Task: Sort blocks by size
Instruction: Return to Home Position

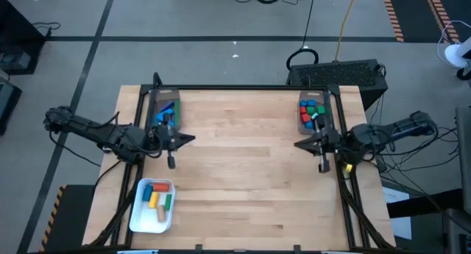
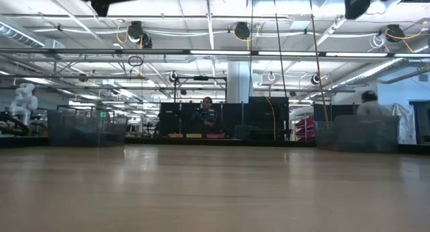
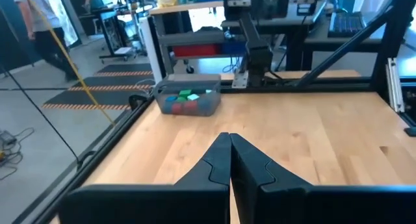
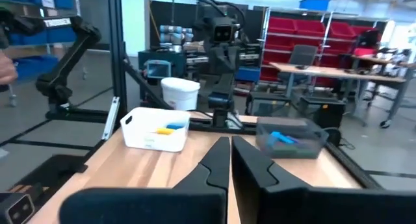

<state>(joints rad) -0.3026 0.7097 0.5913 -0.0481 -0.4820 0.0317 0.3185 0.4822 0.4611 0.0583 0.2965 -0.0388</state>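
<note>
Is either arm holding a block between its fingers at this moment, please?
No, the left arm's fingers and the right arm's fingers are each pressed together with nothing between them.

"TROSSEN" in white on a dark arm (image 4: 67, 45) off the table.

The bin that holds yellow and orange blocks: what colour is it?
The bin is white; the right wrist view shows it best.
</note>
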